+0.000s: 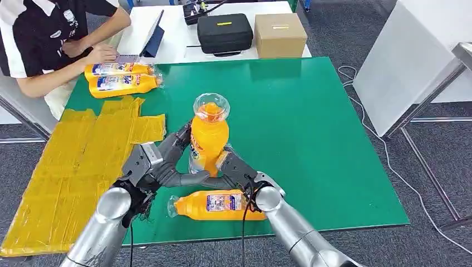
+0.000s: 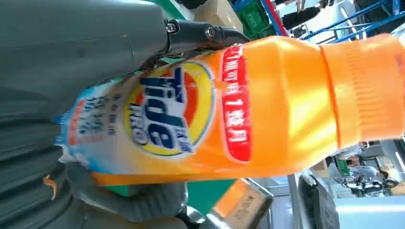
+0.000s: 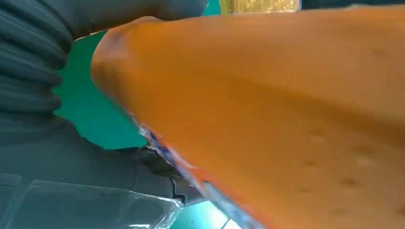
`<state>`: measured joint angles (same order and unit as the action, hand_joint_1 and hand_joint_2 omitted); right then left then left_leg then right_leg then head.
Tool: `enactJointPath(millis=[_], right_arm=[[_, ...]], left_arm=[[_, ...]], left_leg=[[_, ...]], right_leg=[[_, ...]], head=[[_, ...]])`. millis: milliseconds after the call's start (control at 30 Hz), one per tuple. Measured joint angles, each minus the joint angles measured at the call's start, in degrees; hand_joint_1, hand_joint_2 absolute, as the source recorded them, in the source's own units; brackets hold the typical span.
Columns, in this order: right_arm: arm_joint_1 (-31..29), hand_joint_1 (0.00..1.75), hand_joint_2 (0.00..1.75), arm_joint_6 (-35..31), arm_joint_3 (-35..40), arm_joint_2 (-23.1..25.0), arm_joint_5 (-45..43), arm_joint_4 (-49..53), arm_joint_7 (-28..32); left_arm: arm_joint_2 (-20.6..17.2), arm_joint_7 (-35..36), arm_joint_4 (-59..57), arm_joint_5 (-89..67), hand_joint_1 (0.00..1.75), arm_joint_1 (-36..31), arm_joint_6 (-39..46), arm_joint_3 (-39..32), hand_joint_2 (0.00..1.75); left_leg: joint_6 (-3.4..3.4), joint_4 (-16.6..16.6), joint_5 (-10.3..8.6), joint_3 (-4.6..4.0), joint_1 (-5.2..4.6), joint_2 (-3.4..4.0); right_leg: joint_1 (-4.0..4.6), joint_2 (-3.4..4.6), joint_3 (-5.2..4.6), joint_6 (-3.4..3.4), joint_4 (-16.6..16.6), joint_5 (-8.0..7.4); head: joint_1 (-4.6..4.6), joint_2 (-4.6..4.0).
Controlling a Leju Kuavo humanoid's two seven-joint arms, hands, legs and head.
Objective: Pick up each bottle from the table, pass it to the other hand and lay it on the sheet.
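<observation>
Both the left hand [image 1: 149, 167] and right hand [image 1: 236, 169] clasp the upright orange detergent bottle [image 1: 209, 139] (another bottle [image 1: 218, 204] lies beneath); two bottles [image 1: 119, 78] lie beside the yellow sheet [image 1: 78, 167].

held bottle [image 1: 209, 139] upright above lying bottle [image 1: 218, 204] | sheet [image 1: 83, 167] left

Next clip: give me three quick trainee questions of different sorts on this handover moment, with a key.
1. True or false: the upright bottle is held between the left hand and the right hand.
2. How many bottles lie near the person? A) one B) two C) four
3. Fill in: a third bottle lies on the green ____, below the hands.

Key: 1 true; 2 B, the two bottles; 3 table.
</observation>
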<state>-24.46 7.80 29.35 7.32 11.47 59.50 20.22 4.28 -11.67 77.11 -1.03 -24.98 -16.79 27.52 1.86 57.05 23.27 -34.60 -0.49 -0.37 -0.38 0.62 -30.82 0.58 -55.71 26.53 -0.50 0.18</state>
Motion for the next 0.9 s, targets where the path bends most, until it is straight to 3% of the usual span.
enactJointPath(millis=[900], right_arm=[[-1.3, 1.75, 1.75, -4.3, 2.0, 0.5, 0.5, -1.9, -0.7]], left_arm=[[0.9, 1.0, -4.5, 1.6, 0.00, -2.4, 3.1, 0.7, 1.75]], left_leg=[[0.00, 0.0, 0.00, 0.00, 0.01, 0.00]], right_leg=[[0.00, 0.00, -0.01, 0.00, 0.0, 0.00]], head=[[0.00, 0.00]])
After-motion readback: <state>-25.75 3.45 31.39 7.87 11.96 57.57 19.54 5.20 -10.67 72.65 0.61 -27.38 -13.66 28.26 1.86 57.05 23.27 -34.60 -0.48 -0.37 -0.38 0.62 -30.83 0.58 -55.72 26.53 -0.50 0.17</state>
